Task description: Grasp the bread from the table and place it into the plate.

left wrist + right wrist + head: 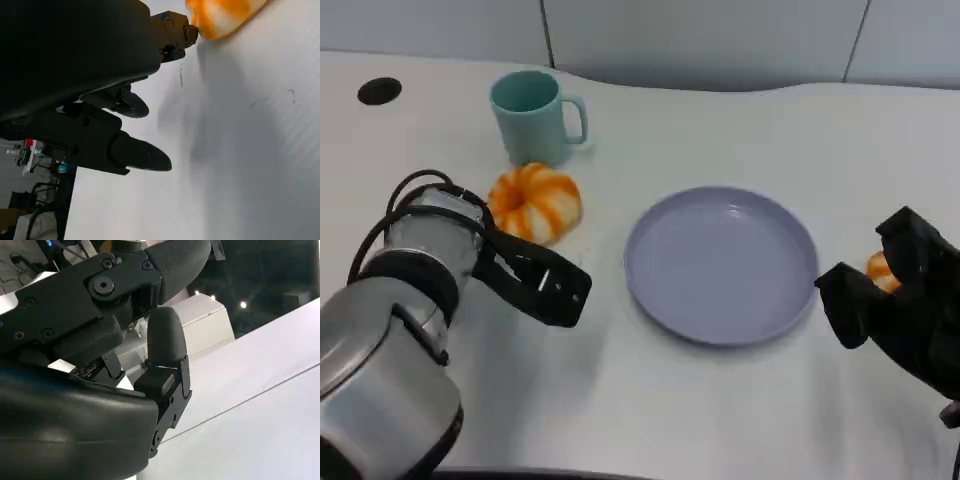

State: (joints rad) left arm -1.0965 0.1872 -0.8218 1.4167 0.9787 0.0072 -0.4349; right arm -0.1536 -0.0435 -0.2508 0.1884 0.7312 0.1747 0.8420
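From the head, the round, ridged bread (535,203) sits on the table (720,400) below the cup (532,117), left of the plate (720,262), with no clear long axis; the left hand (535,280) hangs beside it, fingers apart, holding nothing. The right hand (900,300) covers a small orange thing (878,270); it grips nothing. At the left wrist, fingers (140,155) reach over bare table toward the bread (225,15); at the right wrist, a fingertip (165,340) curls inward.

A lab or test room, it seems: a plain white table (740,420) stands against pale grey wall panels (700,40), and the left wrist view catches dark equipment with cables and small lit electronics (30,150) beyond the table edge.
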